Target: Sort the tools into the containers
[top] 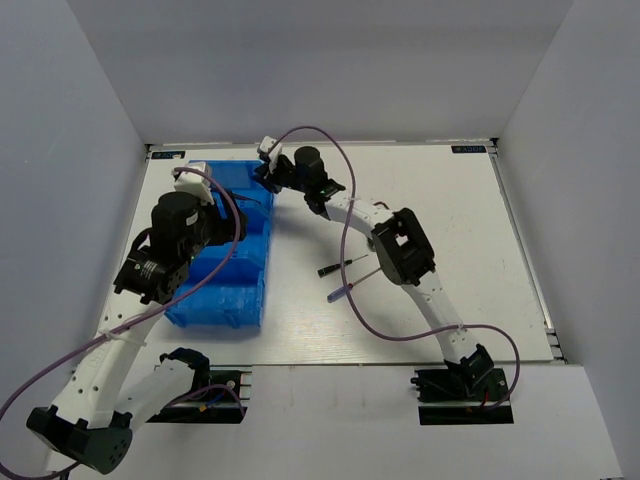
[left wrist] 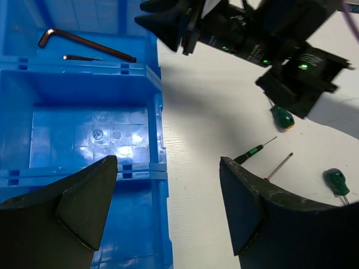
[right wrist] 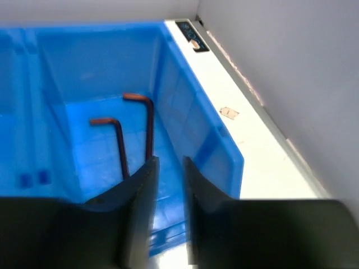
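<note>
The blue bin (top: 225, 295) stands at the left of the table. Two dark hex keys (right wrist: 119, 143) (right wrist: 148, 120) lie in its far compartment; in the left wrist view the hex keys (left wrist: 84, 42) lie beyond an empty middle compartment. My right gripper (right wrist: 170, 162) hangs over that far compartment, jaws a little apart with nothing between them. My left gripper (left wrist: 168, 168) is wide open and empty above the bin's right wall (left wrist: 157, 112). On the white table lie a slim green screwdriver (left wrist: 253, 150), a second slim screwdriver (left wrist: 279, 166), a stubby green one (left wrist: 336, 180) and an orange-ended one (left wrist: 282, 117).
The right arm (top: 400, 250) stretches across the table's middle, above the two slim screwdrivers (top: 338, 266). White walls enclose the table on three sides. The bin's far right corner (right wrist: 233, 154) sits close to the back wall.
</note>
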Robot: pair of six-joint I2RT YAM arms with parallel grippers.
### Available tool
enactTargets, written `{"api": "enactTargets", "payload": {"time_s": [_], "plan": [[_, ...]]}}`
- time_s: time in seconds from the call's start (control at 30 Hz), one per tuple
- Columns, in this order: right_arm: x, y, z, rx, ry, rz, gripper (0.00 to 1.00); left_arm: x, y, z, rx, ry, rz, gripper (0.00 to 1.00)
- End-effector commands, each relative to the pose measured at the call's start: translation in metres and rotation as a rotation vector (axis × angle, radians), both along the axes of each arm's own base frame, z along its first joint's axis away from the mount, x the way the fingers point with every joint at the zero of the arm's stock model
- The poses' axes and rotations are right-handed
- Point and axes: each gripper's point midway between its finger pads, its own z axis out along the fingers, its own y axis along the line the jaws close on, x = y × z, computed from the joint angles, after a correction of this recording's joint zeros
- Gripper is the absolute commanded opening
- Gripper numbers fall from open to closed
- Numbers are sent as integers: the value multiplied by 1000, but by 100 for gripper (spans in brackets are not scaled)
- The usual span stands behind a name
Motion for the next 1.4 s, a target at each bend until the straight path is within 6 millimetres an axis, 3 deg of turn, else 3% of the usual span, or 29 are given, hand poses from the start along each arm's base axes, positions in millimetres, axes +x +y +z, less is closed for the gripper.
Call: {"api": "enactTargets", "payload": {"time_s": [0.0, 0.03, 0.07, 0.1, 0.13, 0.17, 0.2, 0.23, 0.27, 0.3, 0.33, 0.37, 0.4, 0.5, 0.53, 0.57, 0.67, 0.73, 0.8, 1.13, 1.37], "plan": [[-1, -25, 121, 158, -113, -54, 25, 8, -8, 5, -25, -23, -21, 83], [-6, -40, 166, 197, -139, -100, 0, 11, -11, 10, -37, -44, -31, 83], [-4, -49, 139, 159, -57, -129, 0, 10, -11, 4, -33, -33, -31, 83], [8, -73, 128, 115, 8, -185, 0, 13, -14, 4, -39, -34, -43, 83], [-3, -91, 154, 123, 19, -192, 0, 15, -15, 1, -40, -37, -43, 82], [-3, -102, 148, 106, 68, -211, 0, 15, -17, -7, -47, -22, -47, 82], [6, -139, 123, 39, 162, -298, 0, 15, -19, -11, -49, -18, -56, 82], [-1, -157, 116, -10, 219, -322, 0, 14, -19, -15, -59, -15, -52, 82], [1, -181, 94, -80, 269, -355, 0, 13, -20, -19, -60, -5, -61, 82], [4, -211, 74, -143, 314, -427, 9, 13, -22, -22, -63, -2, -70, 81], [-11, -233, 39, -277, 413, -442, 24, 12, -22, -27, -59, 8, -69, 81], [-8, -255, 33, -327, 415, -464, 41, 10, -26, -34, -65, 20, -90, 81], [-14, -283, 5, -420, 452, -496, 44, 8, -28, -40, -67, 36, -106, 81], [-28, -321, -15, -560, 458, -486, 51, 7, -35, -51, -65, 72, -134, 84], [-48, -331, -24, -624, 546, -466, 54, 8, -38, -56, -66, 89, -145, 84], [-44, -342, -27, -634, 573, -476, 55, 7, -39, -56, -70, 91, -154, 84], [-57, -358, -46, -680, 655, -442, 57, 9, -44, -60, -75, 108, -175, 85], [-61, -366, -58, -697, 707, -429, 57, 10, -47, -59, -80, 112, -186, 94], [-67, -371, -74, -734, 756, -414, 59, 9, -49, -59, -84, 114, -196, 94], [-58, -396, -114, -809, 813, -461, 57, 4, -48, -57, -100, 121, -188, 94], [-52, -399, -131, -836, 834, -457, 53, 5, -48, -60, -97, 130, -187, 94]]}}
